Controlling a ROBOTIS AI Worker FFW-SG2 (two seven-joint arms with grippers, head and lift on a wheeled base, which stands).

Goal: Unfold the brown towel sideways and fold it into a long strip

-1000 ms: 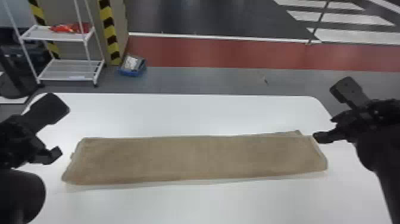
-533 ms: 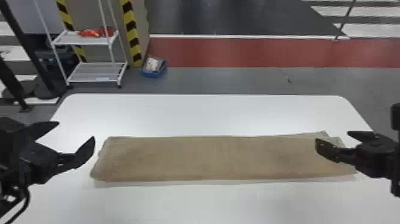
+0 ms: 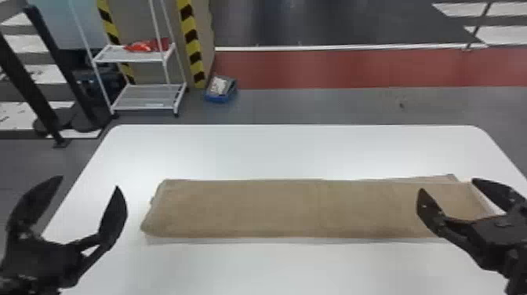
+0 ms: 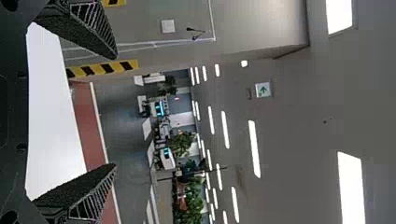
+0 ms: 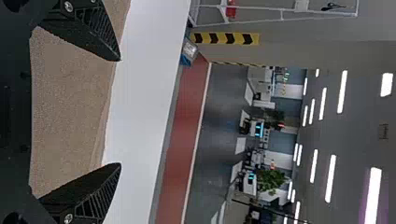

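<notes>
The brown towel (image 3: 243,208) lies before me as a long flat strip across the white table (image 3: 274,266), and I judge the folding all but done, so most of the risk is in my own hands. My right gripper (image 3: 447,184) is open and empty, its fingers spread over the strip's right end. If I lower it or shut it there, a fingertip could catch the top layer and drag that end askew. Whether it touches the cloth I can't tell. A back corner (image 3: 450,177) pokes out past the upper layer at that end (a small untidiness, but a ready snag), and a careless sweep might peel the layers apart. My left gripper (image 3: 89,181) is open too, holding nothing, beyond the left end; swinging it inward while low could push that end into a ruck.
</notes>
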